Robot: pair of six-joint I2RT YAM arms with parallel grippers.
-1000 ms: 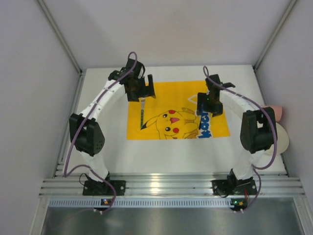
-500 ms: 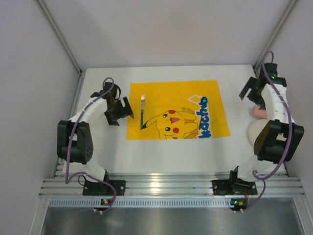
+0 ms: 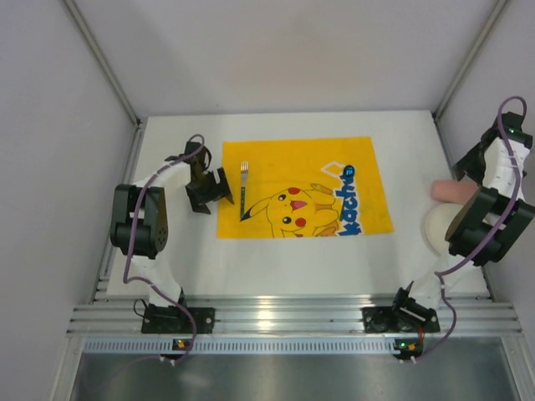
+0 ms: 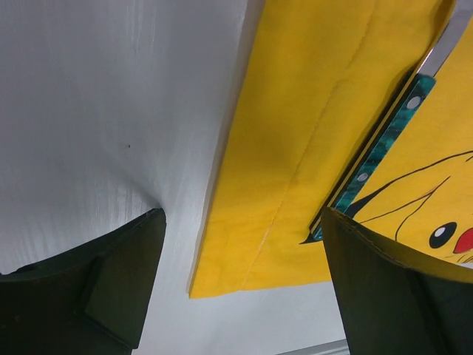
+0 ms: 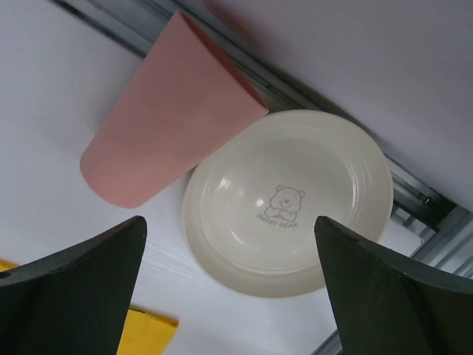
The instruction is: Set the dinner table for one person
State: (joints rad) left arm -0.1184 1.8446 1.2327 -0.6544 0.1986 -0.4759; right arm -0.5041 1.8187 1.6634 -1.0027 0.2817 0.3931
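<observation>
Left gripper point(image 4: 244, 251): jaws wide apart, nothing between them, poised just off the left edge of the yellow cloth point(image 3: 301, 159), low over bare tabletop. Right gripper point(image 5: 229, 259): jaws likewise wide and empty, hanging above the items well to the right of the cloth. Fork point(image 3: 243, 188): lies on the cloth along its left side, teal handle toward the near edge, tines toward the far edge; judged placed. Plate point(image 5: 244, 222): cream, empty, off the cloth to its right, not yet placed. Pink cup point(image 5: 166, 126): on its side, touching the plate's rim on the far side, also right of the cloth; needs standing up and moving. The dinner table point(image 3: 301, 259) carries the cloth roughly at its centre. Spoon: lies on the right side of the cloth, over the blue lettering. No knife is visible. Assessment: cloth, fork and spoon done; plate and cup outstanding, with the right gripper best positioned to begin.
</observation>
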